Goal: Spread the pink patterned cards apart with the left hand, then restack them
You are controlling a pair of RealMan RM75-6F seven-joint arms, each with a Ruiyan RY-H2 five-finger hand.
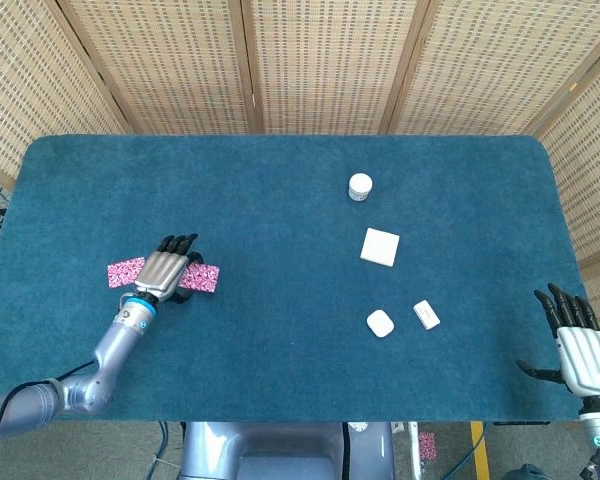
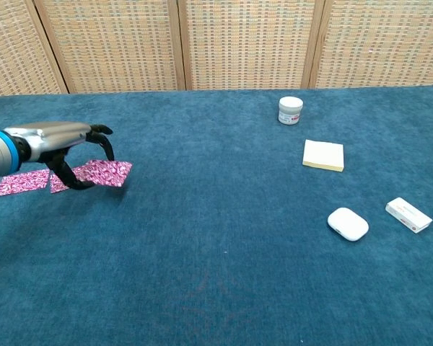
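Covering most of both views, blue table cloth (image 1: 280, 380). Left hand (image 1: 165, 270) hovers over the pink cards (image 2: 94, 173), fingers curved down, gripping one; the others lie fanned flat at the table's left side. Right hand (image 1: 580, 345) hovers at the right edge, fingers apart, empty. Smaller: yellow pad (image 2: 323, 155), white case (image 2: 348, 223), white jar (image 2: 290, 110), small box (image 2: 409, 214).

Bright, even, diffuse light; soft faint shadows under objects; no glare; both views sharp throughout.
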